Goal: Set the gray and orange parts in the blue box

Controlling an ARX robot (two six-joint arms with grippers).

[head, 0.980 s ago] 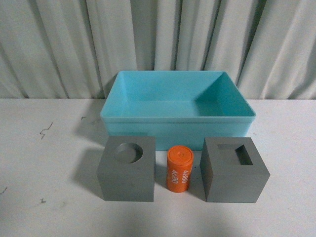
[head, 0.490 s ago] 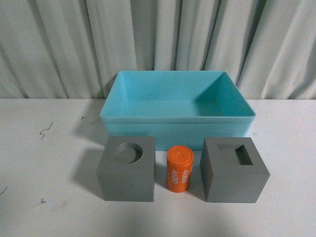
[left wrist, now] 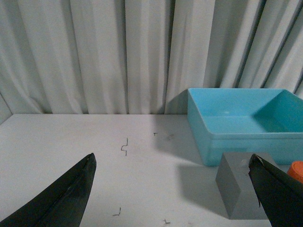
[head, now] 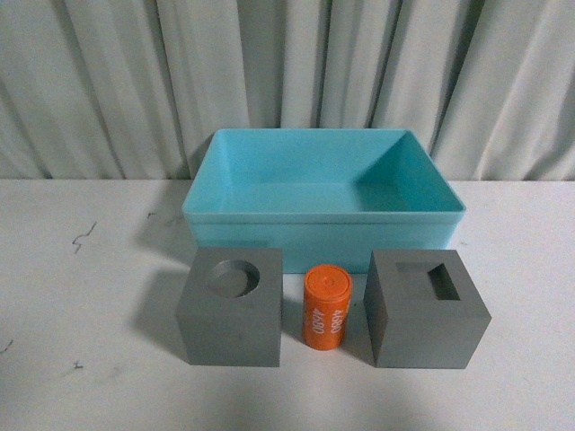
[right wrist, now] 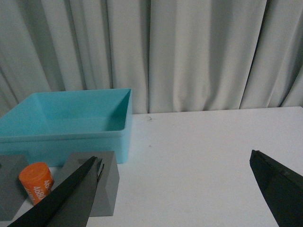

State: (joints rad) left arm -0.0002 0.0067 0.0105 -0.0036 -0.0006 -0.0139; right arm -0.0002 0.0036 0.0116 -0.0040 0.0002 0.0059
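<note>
Presumably rigid, gray cubes [head: 232, 305] offer flat opposing sides; orange cylinder [head: 326, 310], likely light, could roll; left fingers [left wrist: 66, 201] and right fingers [right wrist: 71, 198] spread, empty, parts beyond their tips.

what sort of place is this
Likely a staged robot test bench: a white tabletop, a pale pleated curtain backdrop, and a light blue plastic bin with two matte gray cubes and an orange cylinder lined up before it.

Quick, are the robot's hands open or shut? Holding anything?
Left gripper: open, holding nothing.
Right gripper: open, holding nothing.
</note>
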